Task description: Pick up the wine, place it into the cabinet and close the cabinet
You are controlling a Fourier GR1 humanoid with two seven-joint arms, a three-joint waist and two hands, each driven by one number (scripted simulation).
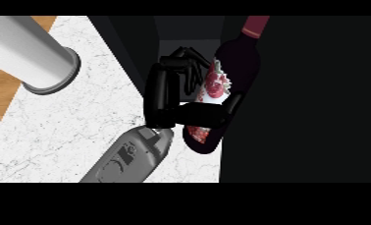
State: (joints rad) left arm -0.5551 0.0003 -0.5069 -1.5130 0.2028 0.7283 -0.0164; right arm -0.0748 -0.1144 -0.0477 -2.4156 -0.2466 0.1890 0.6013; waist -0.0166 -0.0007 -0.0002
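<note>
The left hand (174, 102), its forearm rising from the lower edge, curls fingers and thumb round the wine bottle (235, 67), holding it at the dark cabinet (304, 96) opening.

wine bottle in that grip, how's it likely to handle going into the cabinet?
Probably rigid and breakable: the wine bottle looks like dark glass. Its tall, narrow shape suggests it may tip when set down. The left hand curls round the labelled body, where the smooth surface could slip.
</note>
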